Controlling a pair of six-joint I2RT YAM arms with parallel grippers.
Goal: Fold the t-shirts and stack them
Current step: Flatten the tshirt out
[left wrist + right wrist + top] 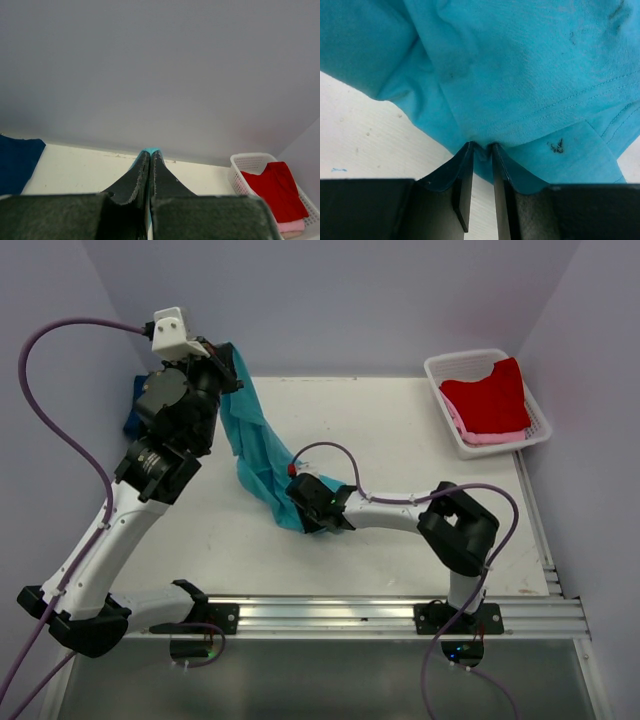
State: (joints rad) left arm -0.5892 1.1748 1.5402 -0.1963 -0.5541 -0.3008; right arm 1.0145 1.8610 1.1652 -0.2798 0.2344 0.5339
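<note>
Soft turquoise cloth t-shirt (258, 445) hangs well left of white slotted plastic basket (437, 368). Its top clenched in left gripper (151, 155); right gripper (481, 148) jaws barely parted at hem, grip unclear. Limp, light: take hem corners.

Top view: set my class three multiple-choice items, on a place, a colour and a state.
1. Where is the basket? A) the table's far right corner B) near edge C) between the arms
2. Top shirt in the basket? A) navy B) red C) teal
3. The left gripper is: A) open, empty B) shut on the basket C) shut on the teal shirt
Key: A, it sits at that corner; B, the red shirt covers a pink one; C, the shirt hangs from it.
</note>
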